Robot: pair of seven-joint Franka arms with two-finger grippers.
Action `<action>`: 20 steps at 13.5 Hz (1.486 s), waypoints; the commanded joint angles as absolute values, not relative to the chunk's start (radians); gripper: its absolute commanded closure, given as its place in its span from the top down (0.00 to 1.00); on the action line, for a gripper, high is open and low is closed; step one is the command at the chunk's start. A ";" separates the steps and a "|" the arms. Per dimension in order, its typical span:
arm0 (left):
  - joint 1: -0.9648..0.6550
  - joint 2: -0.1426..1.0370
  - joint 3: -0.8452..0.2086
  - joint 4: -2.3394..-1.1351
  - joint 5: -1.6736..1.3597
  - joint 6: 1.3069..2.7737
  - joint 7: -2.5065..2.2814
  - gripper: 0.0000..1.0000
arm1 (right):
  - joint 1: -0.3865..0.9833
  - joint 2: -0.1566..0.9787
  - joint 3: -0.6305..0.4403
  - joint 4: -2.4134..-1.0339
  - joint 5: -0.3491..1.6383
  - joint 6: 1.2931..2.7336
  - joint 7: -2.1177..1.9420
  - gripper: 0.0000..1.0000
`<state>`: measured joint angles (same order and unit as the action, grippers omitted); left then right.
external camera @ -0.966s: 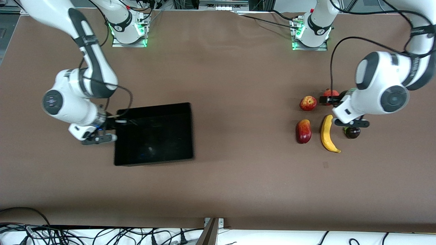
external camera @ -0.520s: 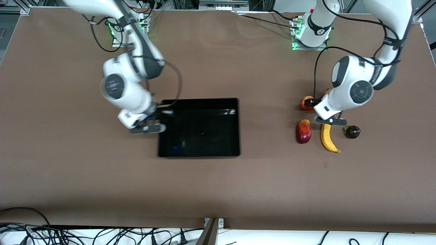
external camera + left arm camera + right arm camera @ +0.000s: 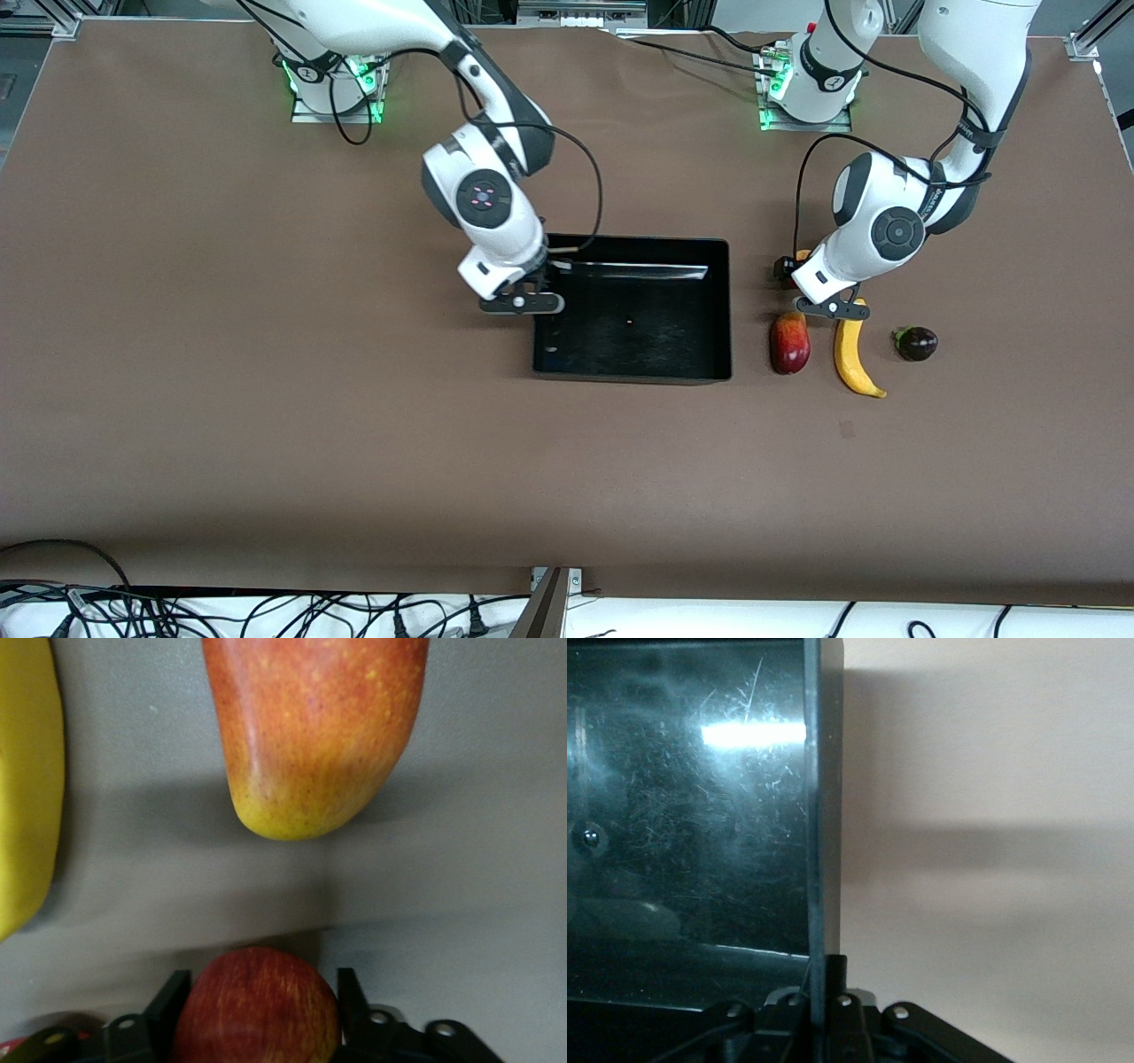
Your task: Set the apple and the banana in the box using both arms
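The apple [image 3: 257, 1010], red with yellow streaks, sits between my left gripper's [image 3: 259, 1005] fingers [image 3: 168, 1001], which are still closing on it; in the front view the left gripper [image 3: 784, 270] hides most of it. The yellow banana [image 3: 855, 353] lies on the table beside the gripper, nearer the front camera, and also shows in the left wrist view [image 3: 27, 771]. The black box [image 3: 719, 310] stands just beside the fruits, toward the right arm's end. My right gripper [image 3: 539, 270] is shut on the box wall [image 3: 817, 815] at the end away from the fruits.
A red-yellow mango [image 3: 789, 342] lies between the box and the banana, close in front of the apple in the left wrist view [image 3: 310, 726]. A small dark purple fruit [image 3: 917, 343] lies beside the banana toward the left arm's end.
My right arm has dragged the box across the table toward the left arm's end, up to the fruits. My left gripper has come down over the apple and is closing round it.
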<state>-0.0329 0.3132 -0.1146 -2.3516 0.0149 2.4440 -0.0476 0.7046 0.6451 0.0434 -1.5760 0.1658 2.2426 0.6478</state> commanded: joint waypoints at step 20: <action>-0.291 0.546 -0.222 -1.718 -0.058 2.036 -0.580 0.30 | 0.726 0.313 -0.333 -1.522 0.115 1.834 0.384 1.00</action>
<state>-0.2728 0.5265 -0.2260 -1.7095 -0.0589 2.0224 -0.5590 0.7208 0.4047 -0.2816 -1.4853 0.1072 1.9179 0.4579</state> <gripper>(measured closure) 0.335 0.000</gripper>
